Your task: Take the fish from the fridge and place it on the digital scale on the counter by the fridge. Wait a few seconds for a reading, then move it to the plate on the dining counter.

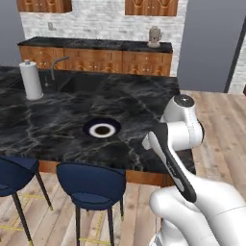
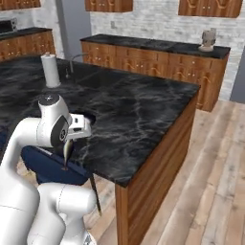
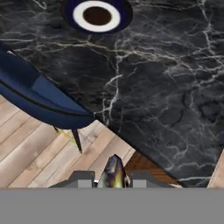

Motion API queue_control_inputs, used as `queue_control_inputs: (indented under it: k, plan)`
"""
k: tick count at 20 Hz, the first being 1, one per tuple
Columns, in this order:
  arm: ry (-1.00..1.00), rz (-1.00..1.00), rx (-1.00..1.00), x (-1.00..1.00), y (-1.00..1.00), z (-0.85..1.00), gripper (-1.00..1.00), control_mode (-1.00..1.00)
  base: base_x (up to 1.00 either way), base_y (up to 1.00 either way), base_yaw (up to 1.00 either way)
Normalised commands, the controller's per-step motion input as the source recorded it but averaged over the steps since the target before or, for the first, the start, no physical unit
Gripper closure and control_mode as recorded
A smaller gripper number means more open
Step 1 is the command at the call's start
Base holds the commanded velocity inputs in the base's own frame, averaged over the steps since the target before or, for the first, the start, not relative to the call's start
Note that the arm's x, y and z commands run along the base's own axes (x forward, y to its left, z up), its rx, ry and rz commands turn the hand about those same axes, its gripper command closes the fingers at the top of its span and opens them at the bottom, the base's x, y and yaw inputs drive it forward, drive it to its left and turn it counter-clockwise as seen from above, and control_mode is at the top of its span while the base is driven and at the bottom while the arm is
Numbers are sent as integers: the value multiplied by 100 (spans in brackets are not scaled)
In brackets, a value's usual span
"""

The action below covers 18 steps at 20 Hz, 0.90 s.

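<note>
My gripper (image 3: 113,178) is shut on the fish (image 3: 113,171), a slim olive-gold body pinched between the two fingertips. In the right base view the gripper (image 2: 69,139) points down with the fish (image 2: 65,152) hanging below it, over the near edge of the dining counter (image 2: 139,115). The plate (image 1: 89,129), navy-rimmed with a white ring and dark middle, lies on the black marble counter (image 1: 53,125) ahead of the hand. Through the hand view the plate (image 3: 68,15) sits at the top, beyond the counter's edge (image 3: 166,92).
Blue stools (image 1: 91,185) (image 1: 14,172) stand along the counter's near side; one stool seat (image 3: 39,98) lies just left of the hand. A paper towel roll (image 1: 31,79), tap (image 1: 56,65) and sink are at the counter's far left. Wood floor lies to the right.
</note>
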Motion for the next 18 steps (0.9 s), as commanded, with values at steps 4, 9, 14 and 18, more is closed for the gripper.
queue_control_inputs:
  k: [4,9,14,18]
  plan:
    - [0,0,0,0,0,0,100,100,0,100,-54]
    - [0,0,0,0,0,0,100,100,19,100,-52]
    - [0,0,0,0,0,0,100,100,23,93,-51]
    - [11,-32,0,62,13,-17,100,-100,14,14,-12]
